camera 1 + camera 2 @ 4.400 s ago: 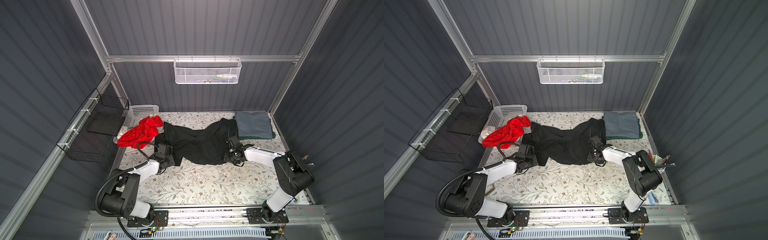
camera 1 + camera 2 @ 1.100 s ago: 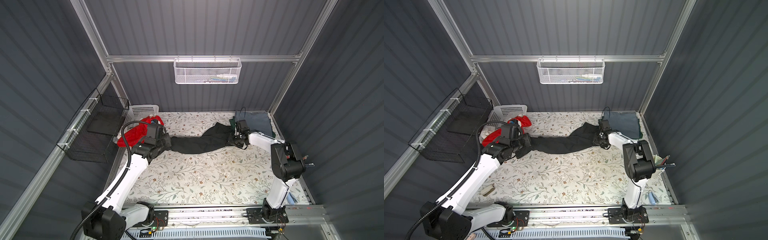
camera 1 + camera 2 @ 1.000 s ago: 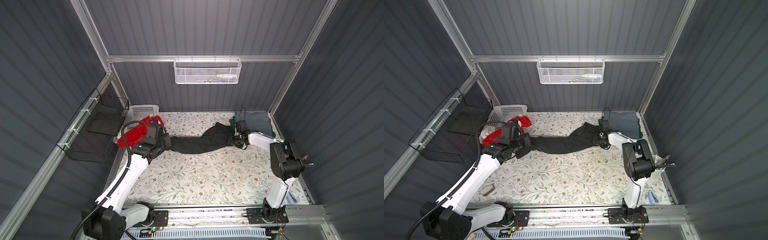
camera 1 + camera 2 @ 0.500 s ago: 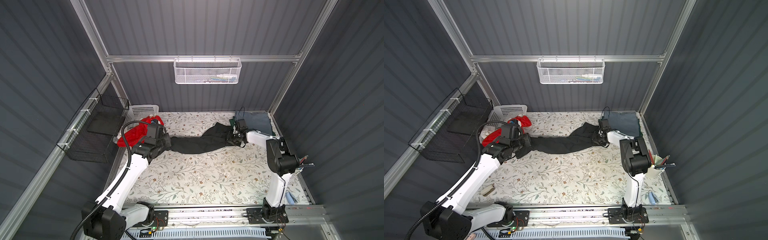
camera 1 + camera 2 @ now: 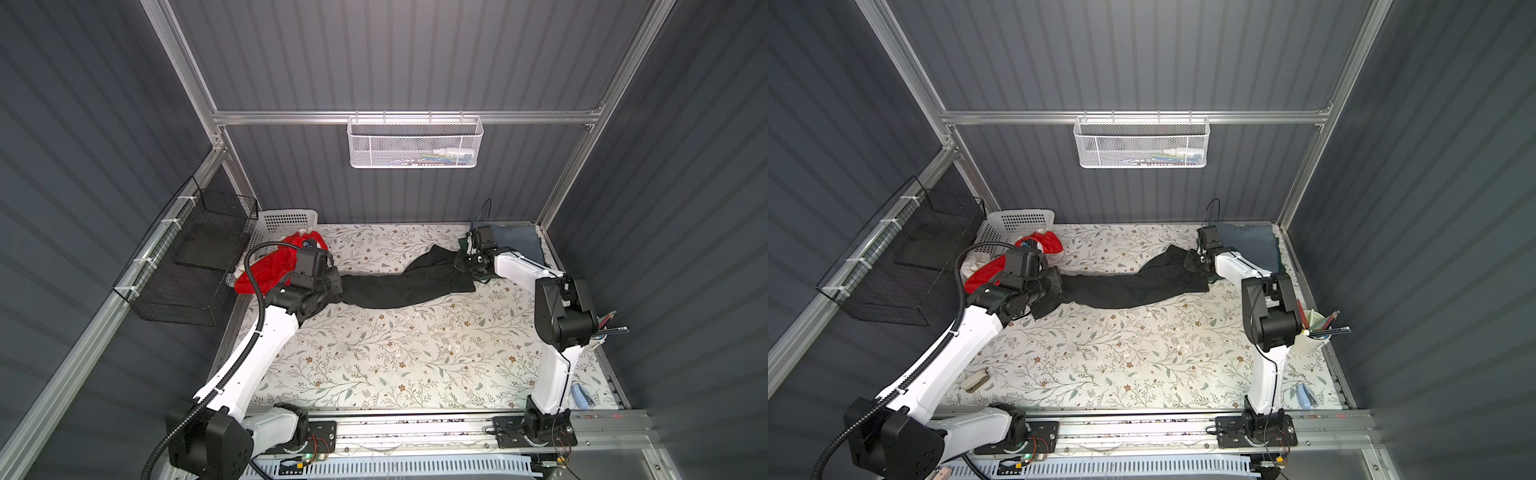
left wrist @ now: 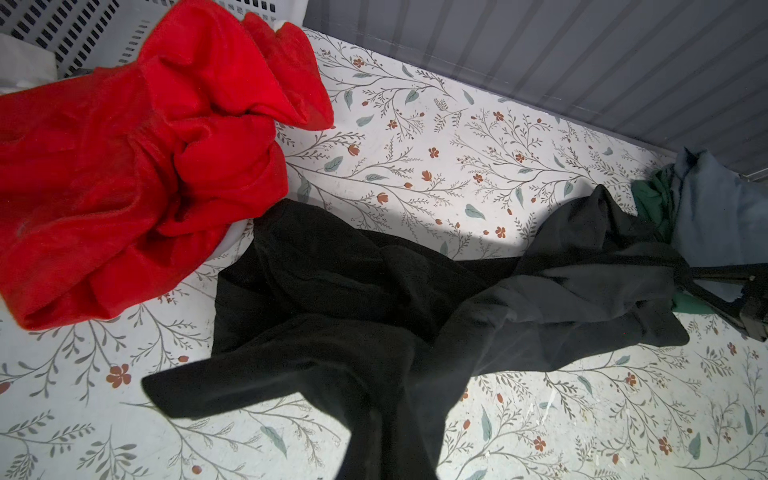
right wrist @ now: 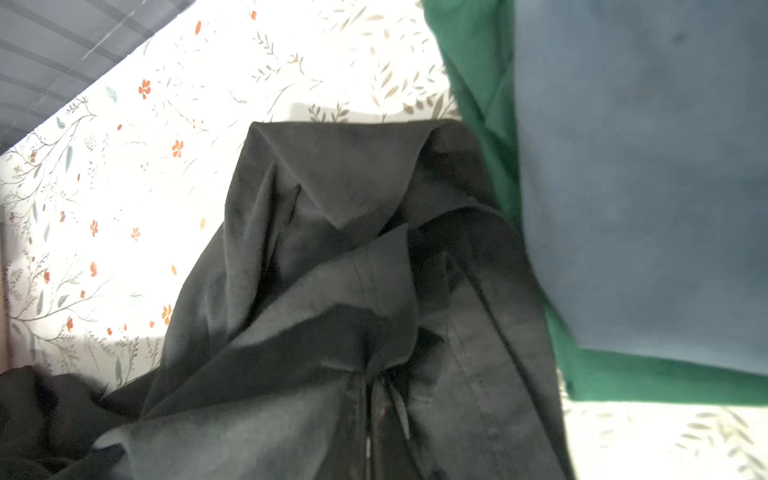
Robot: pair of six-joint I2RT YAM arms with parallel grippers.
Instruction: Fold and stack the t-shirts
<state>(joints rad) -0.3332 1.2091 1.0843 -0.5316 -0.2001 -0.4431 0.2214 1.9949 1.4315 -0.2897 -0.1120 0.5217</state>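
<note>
Now your black t-shirt (image 5: 399,286) is lying as a long, narrow, sagging band across the back half of the floral table cover (image 5: 395,357), running from the left gripper (image 5: 337,287) to the right gripper (image 5: 464,266). A few seconds ago it was spreading broad and loose in the middle of the table, with both arms working low at its near edge. Since then you have been carrying its two ends apart and toward the back wall. Over the last second the right gripper's jaws have been closing, and they are now clamping tight on a bunched fold at the shirt's right end, where the right wrist view is showing cloth gathering to a pinch. The left gripper is staying pinched on the opposite end, with cloth trailing away under its camera. With both ends held, you are probably getting ready to stretch the shirt and lay it flat, so its folding is not yet starting.

Just beside the right gripper, the slate blue-grey t-shirt (image 5: 517,243) is sitting folded on top of the dark green t-shirt (image 7: 486,124), and the black cloth is touching the green edge. The red t-shirt (image 5: 270,272) is lying crumpled against the white plastic basket (image 5: 286,219), just beyond the left gripper.

Neither gripper's fingertips are showing clearly against the black cloth. You are not getting a clear collar, sleeve or hem on the black shirt, and the green one is peeking out only at its edges.
</note>
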